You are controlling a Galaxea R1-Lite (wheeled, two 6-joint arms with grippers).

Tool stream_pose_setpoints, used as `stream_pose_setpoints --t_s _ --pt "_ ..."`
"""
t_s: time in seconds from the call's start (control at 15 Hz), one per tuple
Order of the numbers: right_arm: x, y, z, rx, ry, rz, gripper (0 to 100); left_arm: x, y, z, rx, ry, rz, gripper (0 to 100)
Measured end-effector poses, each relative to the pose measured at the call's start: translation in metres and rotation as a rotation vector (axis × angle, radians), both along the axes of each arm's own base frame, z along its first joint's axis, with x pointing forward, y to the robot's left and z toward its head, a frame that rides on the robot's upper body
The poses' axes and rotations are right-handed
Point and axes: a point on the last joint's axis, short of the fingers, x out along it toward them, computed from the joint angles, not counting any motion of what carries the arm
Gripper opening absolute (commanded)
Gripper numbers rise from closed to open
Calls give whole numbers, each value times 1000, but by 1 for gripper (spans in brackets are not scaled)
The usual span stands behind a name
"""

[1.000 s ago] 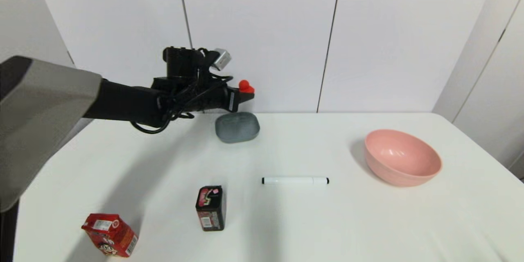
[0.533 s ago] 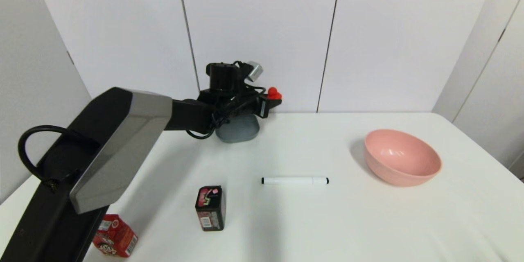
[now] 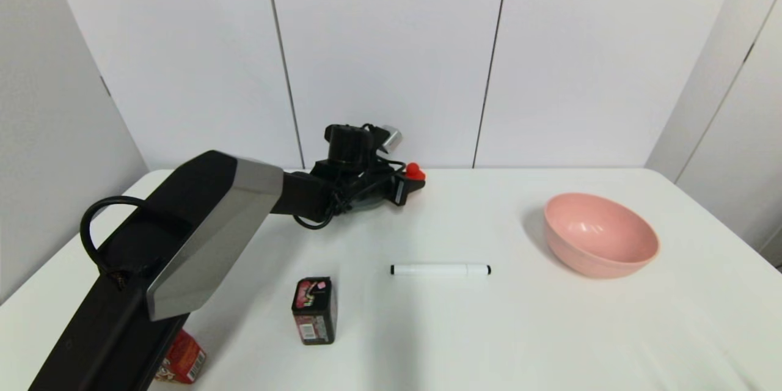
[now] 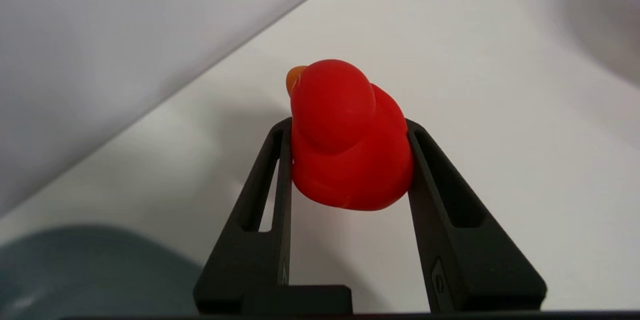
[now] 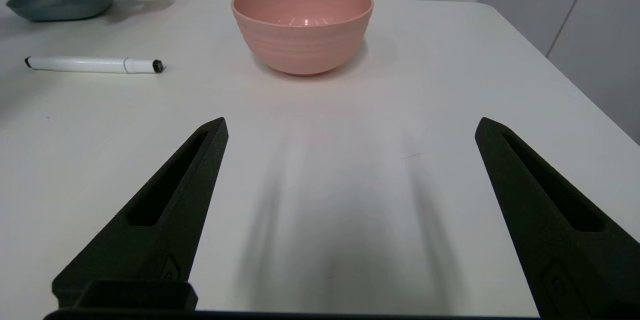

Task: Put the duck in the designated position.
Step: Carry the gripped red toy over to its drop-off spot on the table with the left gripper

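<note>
In the head view the left tool (image 3: 410, 185) reached out near the far edge of the tabletop (image 3: 427, 330), gripping the duck (image 3: 415, 171), with a white marker (image 3: 440, 269) at mid-tabletop and a pink bowl (image 3: 600, 233) toward the right edge. In the left wrist view the two black fingers (image 4: 270, 180) pressed both sides of the red duck (image 4: 350, 150), its head above the tips. In the right wrist view the right tool (image 5: 350, 160) hovered low over the tabletop with its fingers spread wide and bare, facing the bowl (image 5: 302, 25).
</note>
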Motion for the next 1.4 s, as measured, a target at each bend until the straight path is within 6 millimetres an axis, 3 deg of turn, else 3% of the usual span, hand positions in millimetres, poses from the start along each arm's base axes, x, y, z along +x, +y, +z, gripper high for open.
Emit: stream_pose_setpoints --t_s 0.4,1.07,1.13,1.4 --pt "0 0 0 0 0 0 100 0 0 -11 11 19 1 0" --pt "0 0 0 0 0 1 100 1 -2 -11 8 12 -3 0" --pt "0 0 0 0 0 1 100 1 -2 -10 8 9 -3 100" --pt "0 0 0 0 0 1 100 0 -2 -7 5 5 -6 100"
